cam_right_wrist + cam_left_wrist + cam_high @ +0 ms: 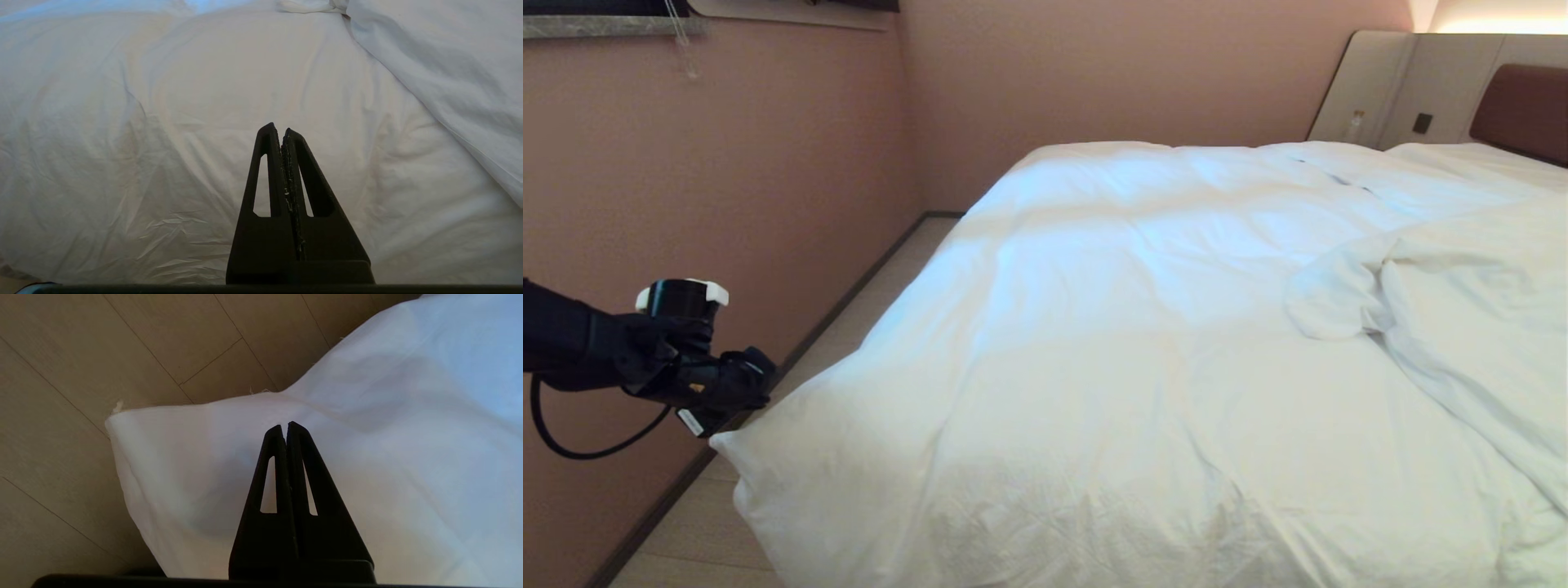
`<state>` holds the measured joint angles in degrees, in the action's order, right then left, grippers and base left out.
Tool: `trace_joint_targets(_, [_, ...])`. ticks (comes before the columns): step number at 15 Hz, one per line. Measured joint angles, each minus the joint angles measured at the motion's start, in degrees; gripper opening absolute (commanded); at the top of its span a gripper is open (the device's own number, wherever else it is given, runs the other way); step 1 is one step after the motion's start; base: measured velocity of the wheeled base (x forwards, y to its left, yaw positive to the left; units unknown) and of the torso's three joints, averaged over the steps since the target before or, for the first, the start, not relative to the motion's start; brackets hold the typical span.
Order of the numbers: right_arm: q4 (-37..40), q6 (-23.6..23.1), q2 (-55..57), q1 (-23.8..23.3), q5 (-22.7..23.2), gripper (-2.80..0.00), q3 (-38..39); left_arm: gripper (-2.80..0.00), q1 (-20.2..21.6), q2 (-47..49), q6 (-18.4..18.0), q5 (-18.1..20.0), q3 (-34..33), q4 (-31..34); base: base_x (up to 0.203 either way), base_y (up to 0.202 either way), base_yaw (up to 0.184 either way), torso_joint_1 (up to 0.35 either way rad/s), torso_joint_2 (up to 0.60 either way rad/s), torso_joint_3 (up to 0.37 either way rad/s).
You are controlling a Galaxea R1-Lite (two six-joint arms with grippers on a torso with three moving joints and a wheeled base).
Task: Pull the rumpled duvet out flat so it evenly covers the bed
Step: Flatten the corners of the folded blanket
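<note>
The white duvet [1111, 327] lies over the bed, whose brown headboard [1519, 110] shows at the far right. On the right side a part of the duvet [1462, 310] is folded back in a rumpled heap. My left gripper [719, 400] hangs at the left, just above the duvet's near left corner [118, 420]. In the left wrist view this gripper [284, 425] is shut with nothing between its fingers. My right gripper [282, 130] is shut and empty above the creased duvet [163, 102]; it does not show in the head view.
A pink wall [727, 163] runs close along the bed's left side, leaving a narrow strip of wooden floor [882, 294]. The left arm's black cable [572, 445] loops below it. A small bottle [1354, 126] stands by the beige panel beside the headboard.
</note>
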<state>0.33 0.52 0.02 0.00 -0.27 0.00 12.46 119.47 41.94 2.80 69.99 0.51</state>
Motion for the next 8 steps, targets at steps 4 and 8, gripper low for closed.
trace_joint_targets(4, [0.0,-0.01,0.0,0.0,0.0,-2.8,0.0,-2.8,0.02,2.21,-2.05,0.04,2.17,-0.56,0.0,0.0,0.0,0.0,0.0,0.0])
trace_joint_targets(8, [0.0,0.01,0.0,0.0,0.02,-2.8,0.0,-2.8,-0.09,3.39,-6.21,0.09,1.45,-0.48,0.0,0.0,0.0,0.0,0.0,0.0])
